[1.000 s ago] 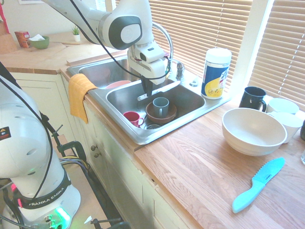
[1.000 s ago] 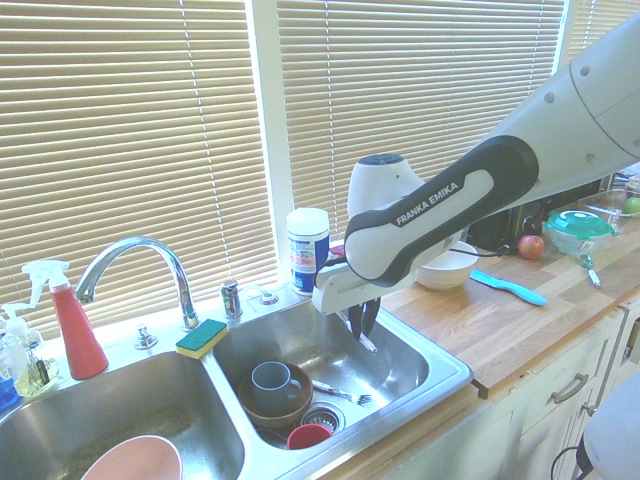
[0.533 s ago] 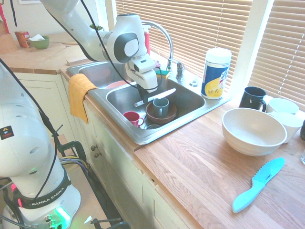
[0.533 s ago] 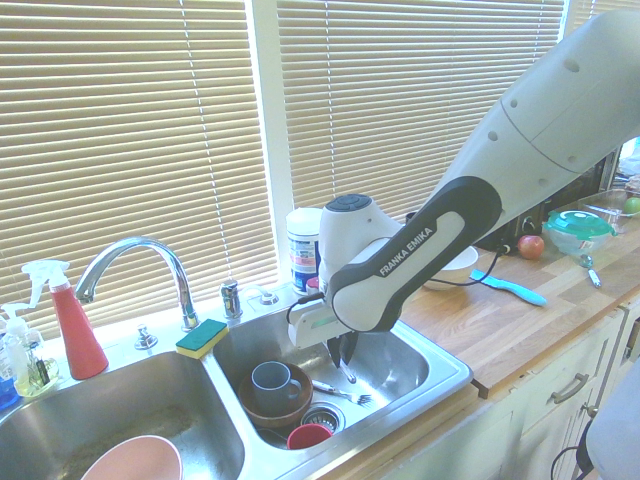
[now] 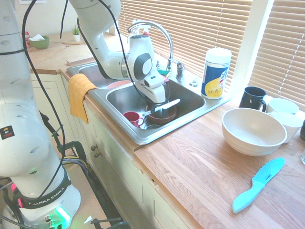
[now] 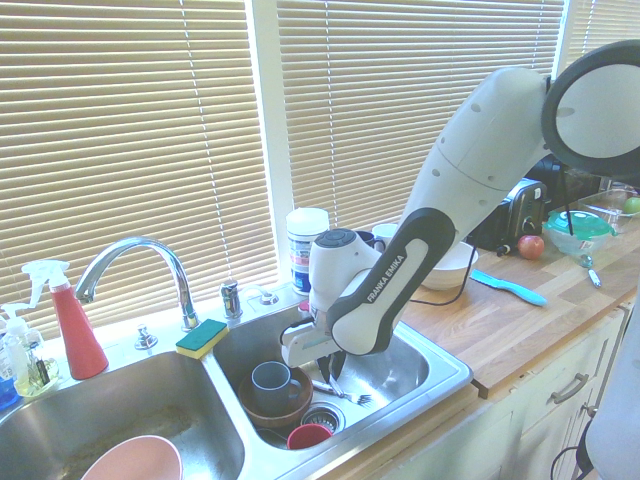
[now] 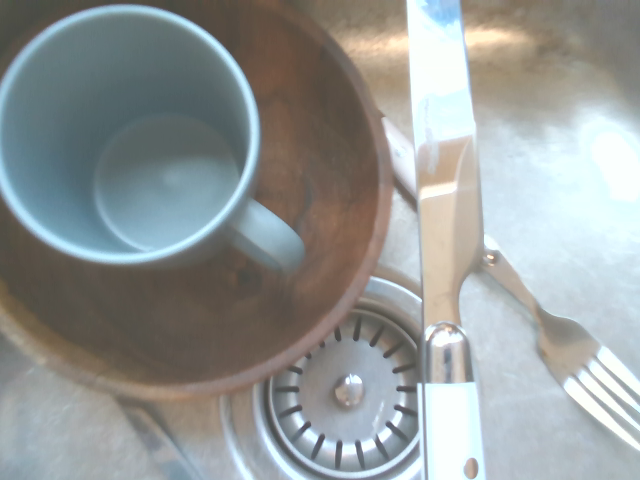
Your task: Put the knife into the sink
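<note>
Wrist view: gripper [image 5: 156, 110] pinches the knife [image 7: 443, 240] low inside your sink [image 5: 143, 136]; release remains.

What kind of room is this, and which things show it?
Most likely a home kitchen: a steel double sink with a curved faucet, dishes in it, and a wooden countertop bearing bowls and mugs.

Brown bowl [image 7: 330, 200] with mug [image 7: 130, 140] beside drain [image 7: 345, 390]; fork [image 7: 560, 350] seemingly flat alongside.
</note>
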`<state>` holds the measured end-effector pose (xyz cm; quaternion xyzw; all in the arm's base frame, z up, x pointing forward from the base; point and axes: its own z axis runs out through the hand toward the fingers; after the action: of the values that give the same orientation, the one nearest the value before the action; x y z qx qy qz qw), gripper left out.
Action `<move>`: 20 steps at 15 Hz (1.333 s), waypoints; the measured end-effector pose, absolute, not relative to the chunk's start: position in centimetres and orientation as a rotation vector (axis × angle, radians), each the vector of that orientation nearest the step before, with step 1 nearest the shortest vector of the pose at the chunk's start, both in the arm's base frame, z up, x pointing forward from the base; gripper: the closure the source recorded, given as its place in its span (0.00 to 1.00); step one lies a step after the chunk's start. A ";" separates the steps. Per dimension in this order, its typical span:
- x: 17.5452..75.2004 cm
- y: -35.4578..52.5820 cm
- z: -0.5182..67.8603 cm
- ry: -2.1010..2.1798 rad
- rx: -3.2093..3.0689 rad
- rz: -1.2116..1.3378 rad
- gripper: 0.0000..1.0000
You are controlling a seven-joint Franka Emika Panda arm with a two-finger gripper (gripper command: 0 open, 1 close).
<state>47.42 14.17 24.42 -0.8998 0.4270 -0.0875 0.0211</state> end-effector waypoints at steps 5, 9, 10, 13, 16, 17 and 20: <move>47.9 13.7 20.8 1.339 -2.793 -0.238 1.00; 48.7 13.5 19.2 1.335 -2.782 -0.227 1.00; 48.9 13.6 18.8 1.327 -2.777 -0.227 1.00; 49.5 13.8 17.5 1.324 -2.764 -0.209 1.00; 49.6 13.9 16.2 1.323 -2.755 -0.190 0.00; 49.5 13.9 16.1 1.323 -2.756 -0.186 0.00; 49.6 14.0 16.2 1.322 -2.755 -0.189 0.00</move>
<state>49.65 13.97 16.17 -0.8991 0.4316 -0.0616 0.0399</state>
